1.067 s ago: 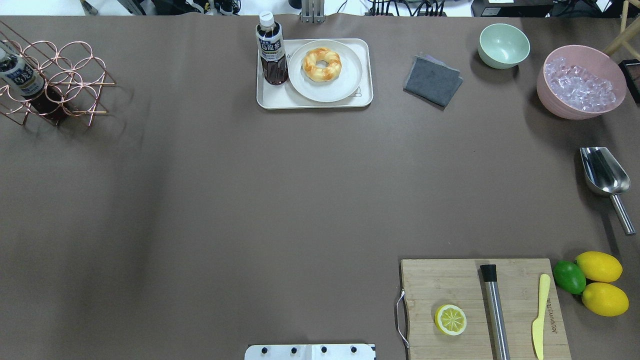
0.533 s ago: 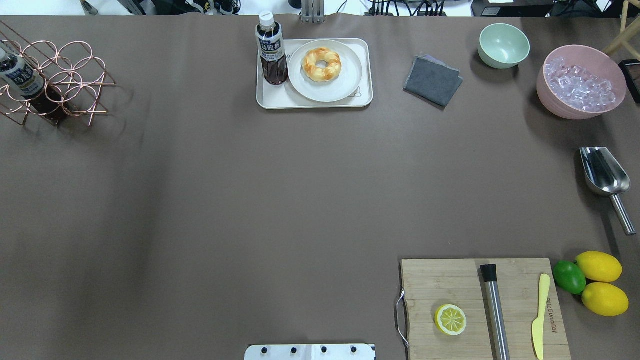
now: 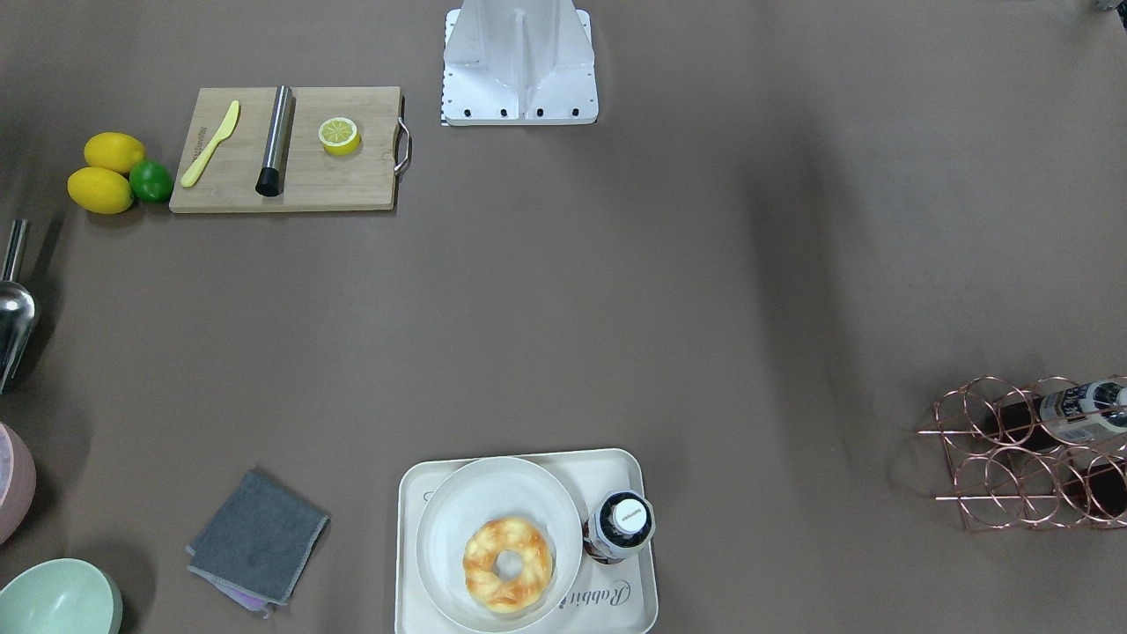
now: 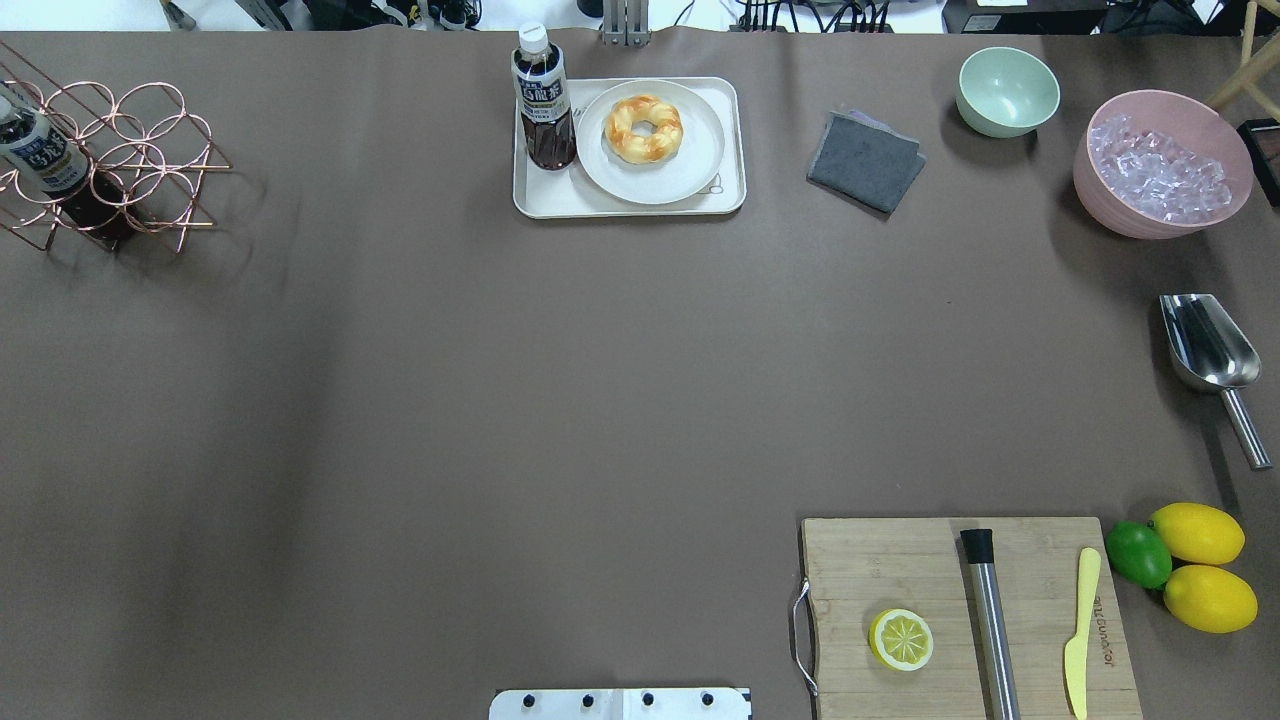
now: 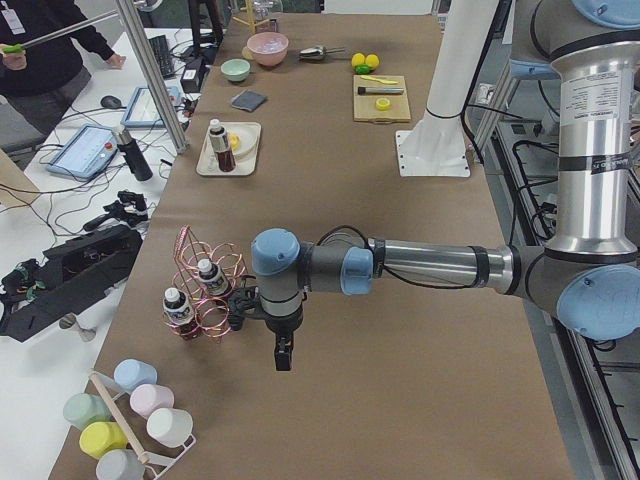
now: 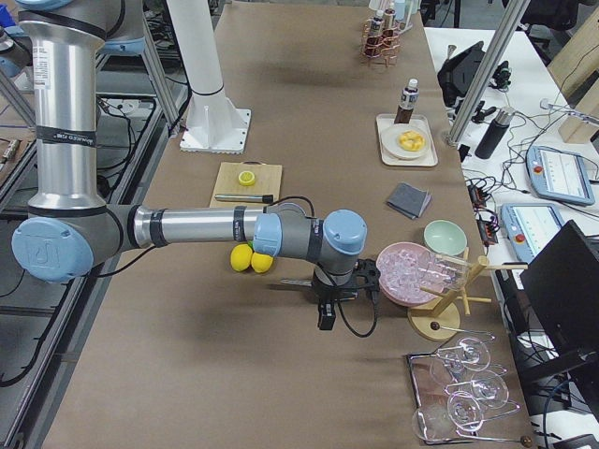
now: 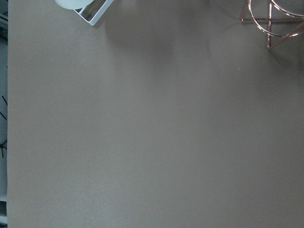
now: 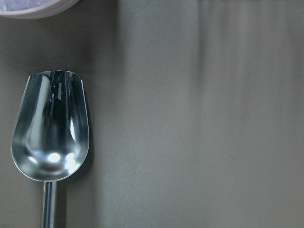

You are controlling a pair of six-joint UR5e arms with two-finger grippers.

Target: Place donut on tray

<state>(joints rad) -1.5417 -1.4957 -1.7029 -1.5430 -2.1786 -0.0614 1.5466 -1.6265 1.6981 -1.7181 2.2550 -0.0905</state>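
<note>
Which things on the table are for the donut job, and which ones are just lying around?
For the job: donut, tray, plate under the donut.
Just lying about: bottle, grey cloth, green bowl, ice bowl, scoop, cutting board, lemon half, wire rack.

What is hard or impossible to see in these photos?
- Left tool and right tool: shown only in the side views, too small to tell whether open or shut.
- Tray drawing, overhead view: mostly under the plate.
- Pink bowl, front-facing view: cut off by the left edge.
- Scoop handle, right wrist view: cut off by the bottom edge.
</note>
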